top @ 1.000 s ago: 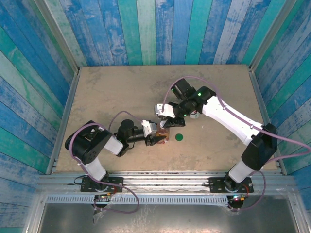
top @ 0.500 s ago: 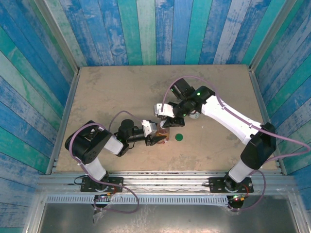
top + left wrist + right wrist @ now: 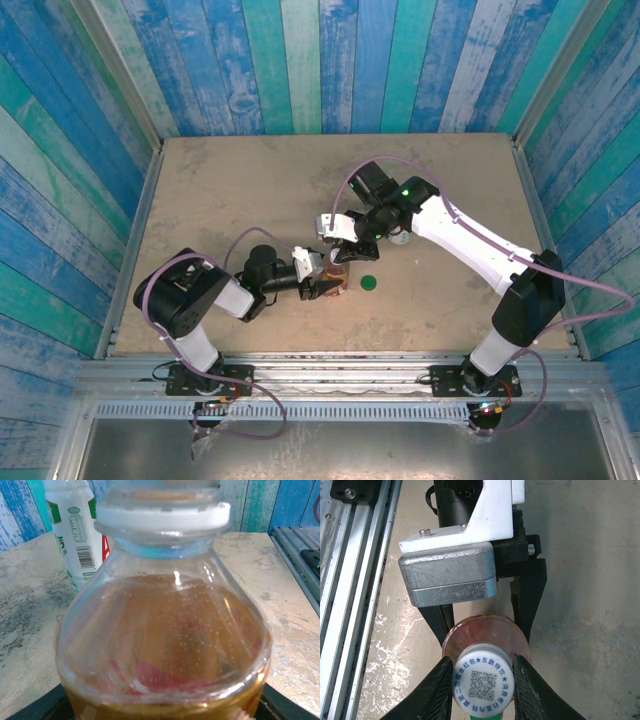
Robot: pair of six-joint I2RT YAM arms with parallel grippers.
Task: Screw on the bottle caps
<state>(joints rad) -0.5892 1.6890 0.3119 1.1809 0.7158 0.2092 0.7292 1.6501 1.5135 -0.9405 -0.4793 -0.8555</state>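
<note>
The clear bottle (image 3: 165,645) of amber liquid stands upright with my left gripper (image 3: 334,284) shut on its body; the black fingers (image 3: 527,600) flank it in the right wrist view. On its neck sits the white cap (image 3: 482,684) with a printed code, and my right gripper (image 3: 482,690) is shut on that cap from above, one finger against each side. The cap (image 3: 162,515) is out of sight in the left wrist view. The dark green cap (image 3: 368,283) lies flat on the table just right of the bottle. The white bottle (image 3: 75,535) stands behind, partly under the right arm (image 3: 400,237).
The tabletop (image 3: 230,190) is bare tan board, walled by blue and green planks (image 3: 300,60). A metal rail (image 3: 350,580) runs along the near edge beside the arm bases.
The right gripper's fingers have closed in a little on the white cap. The left gripper and the clear bottle have stayed where they were.
</note>
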